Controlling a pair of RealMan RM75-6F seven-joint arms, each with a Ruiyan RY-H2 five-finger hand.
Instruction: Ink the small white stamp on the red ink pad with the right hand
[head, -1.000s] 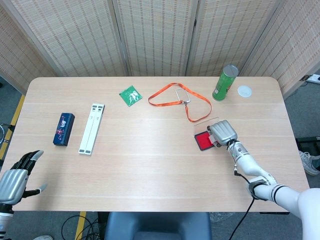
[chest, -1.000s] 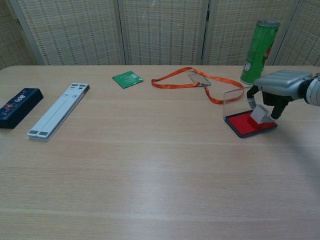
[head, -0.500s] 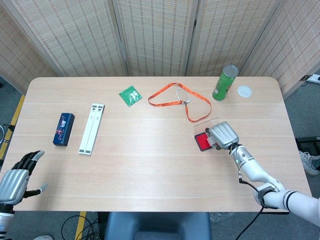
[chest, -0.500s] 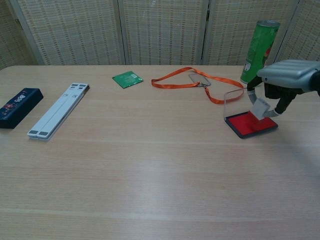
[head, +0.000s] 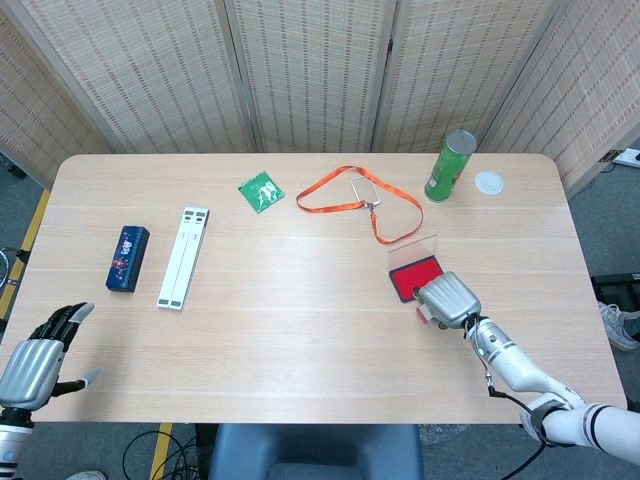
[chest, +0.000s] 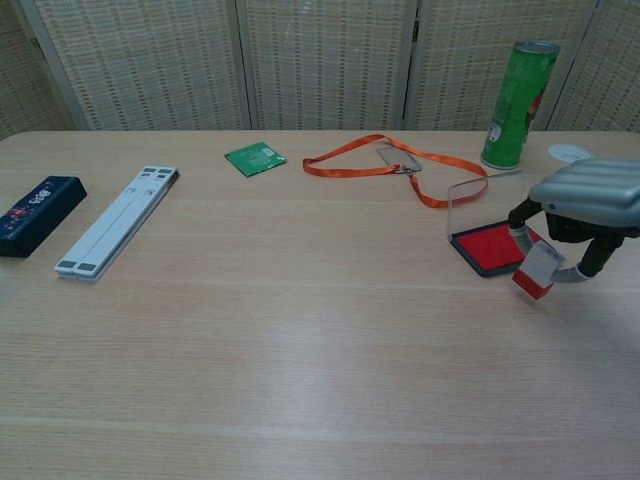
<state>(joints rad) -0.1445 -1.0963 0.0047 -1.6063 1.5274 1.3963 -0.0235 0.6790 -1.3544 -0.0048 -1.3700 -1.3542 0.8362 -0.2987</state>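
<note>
My right hand (chest: 590, 205) pinches the small white stamp (chest: 539, 269) between fingertips, tilted, clear of the table. The red ink pad (chest: 490, 248) sits just beyond and inboard of the hand, its clear lid (chest: 467, 206) standing up on the far edge. The stamp's lower face shows red, so I judge it inked; the tilt keeps that face off the wood. The chest view shows stamp, red face and grip plainly. The head view hides the stamp almost wholly under my hand (head: 447, 299). Left hand (head: 35, 356) hangs off the near table edge, fingers spread, holding nothing.
</note>
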